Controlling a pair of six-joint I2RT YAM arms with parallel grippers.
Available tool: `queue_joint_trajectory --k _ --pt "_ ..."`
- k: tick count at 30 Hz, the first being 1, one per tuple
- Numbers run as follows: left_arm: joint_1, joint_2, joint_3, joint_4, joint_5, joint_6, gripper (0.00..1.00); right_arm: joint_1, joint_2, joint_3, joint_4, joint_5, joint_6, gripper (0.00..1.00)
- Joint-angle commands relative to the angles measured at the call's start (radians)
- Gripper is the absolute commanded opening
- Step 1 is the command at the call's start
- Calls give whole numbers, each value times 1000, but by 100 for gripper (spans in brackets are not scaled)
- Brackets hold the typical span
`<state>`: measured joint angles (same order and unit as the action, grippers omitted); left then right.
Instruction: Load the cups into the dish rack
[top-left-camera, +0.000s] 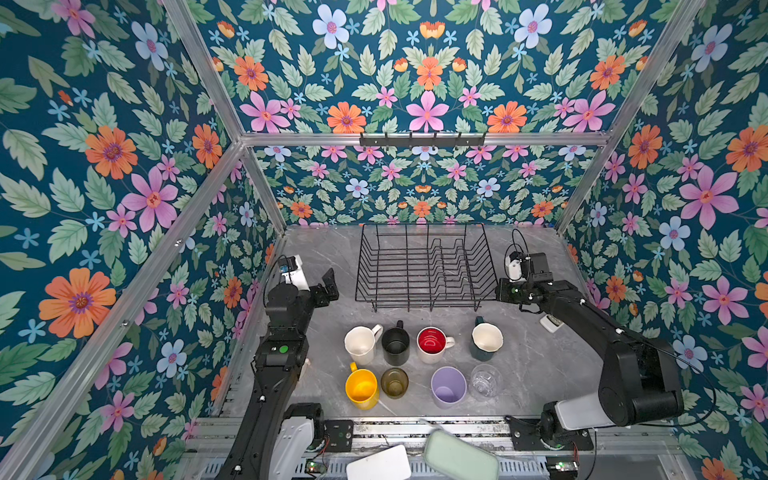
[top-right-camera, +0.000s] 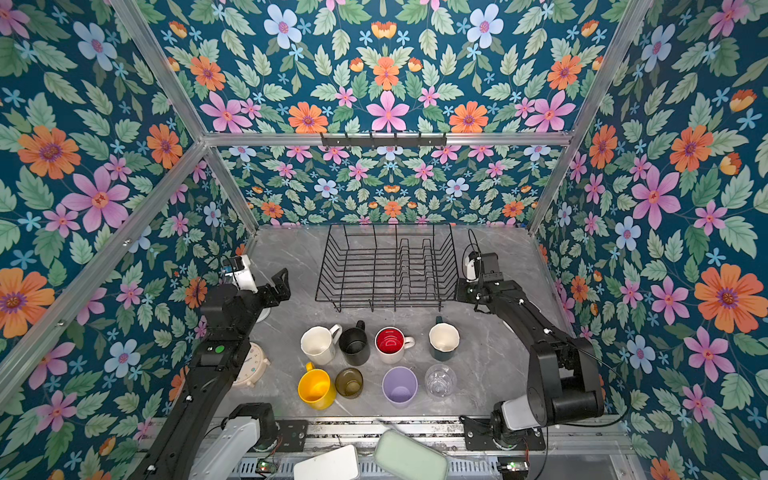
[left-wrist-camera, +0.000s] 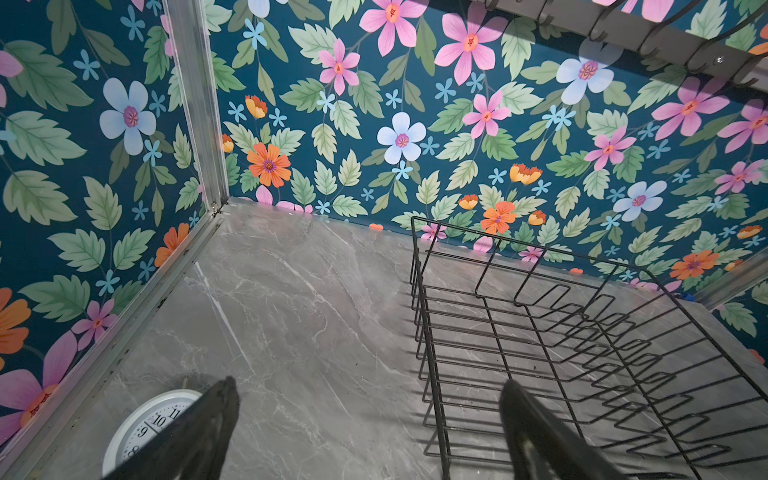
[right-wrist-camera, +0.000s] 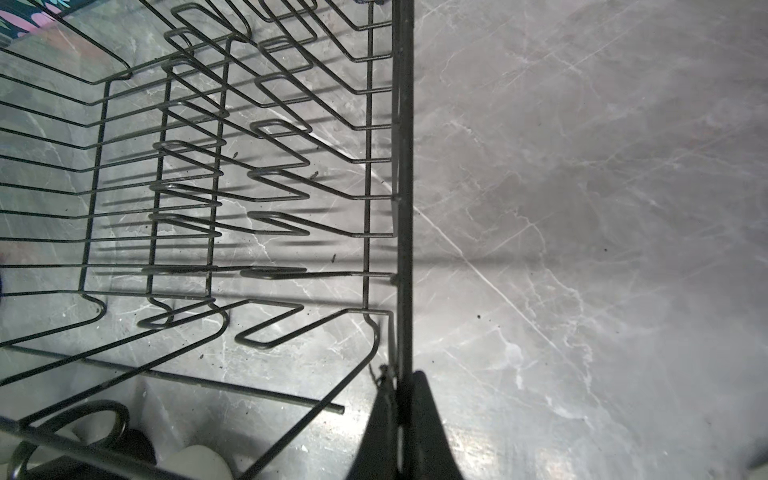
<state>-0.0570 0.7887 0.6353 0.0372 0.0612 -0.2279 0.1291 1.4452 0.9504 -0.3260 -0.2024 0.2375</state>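
The black wire dish rack (top-left-camera: 415, 299) (top-right-camera: 386, 299) stands at the back of the marble table and holds nothing. In front of it stand two rows of cups: white mug (top-left-camera: 360, 344), black mug (top-left-camera: 395, 345), red-inside mug (top-left-camera: 432, 344), teal mug (top-left-camera: 486, 341), yellow mug (top-left-camera: 361, 388), olive glass (top-left-camera: 394, 382), lilac tumbler (top-left-camera: 448, 386), clear glass (top-left-camera: 485, 381). My right gripper (top-left-camera: 500, 291) (right-wrist-camera: 401, 382) is shut on the rack's right rim wire (right-wrist-camera: 404, 166). My left gripper (top-left-camera: 328, 286) (left-wrist-camera: 369, 382) hangs open and holds nothing, left of the rack (left-wrist-camera: 419, 291).
A round white clock (left-wrist-camera: 145, 428) lies under the left arm and a cream clock (top-right-camera: 253, 365) stands beside that arm. A small white object (top-left-camera: 550, 323) lies under the right arm. A pale green lid (top-left-camera: 459, 455) and a white box (top-left-camera: 378, 463) sit past the front rail.
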Motion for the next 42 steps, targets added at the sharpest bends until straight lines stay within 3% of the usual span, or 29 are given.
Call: queue_joint_trajectory --k 1,12,15,20,26,31,36,42 --pt "2 1 6 -6 5 5 100 1 -10 -11 -58 11 -12 0" --pt "2 -9 23 -104 7 -62 98 1 -19 0 -79 15 -27 1" --pt "2 -18 74 -242 -51 -157 98 1 -36 11 -93 11 -28 19" --pt "2 -13 193 -520 -19 -214 96 1 -70 29 -108 18 -24 47" --pt "1 -17 238 -766 91 -287 91 1 -134 47 -134 40 -16 68" --pt "2 -42 220 -878 205 -321 81 1 -216 41 -133 67 -4 80" --pt "0 -46 234 -1039 219 -306 72 1 -272 31 -134 85 4 84" --pt "0 -80 199 -1064 252 -332 69 1 -288 25 -140 86 6 86"
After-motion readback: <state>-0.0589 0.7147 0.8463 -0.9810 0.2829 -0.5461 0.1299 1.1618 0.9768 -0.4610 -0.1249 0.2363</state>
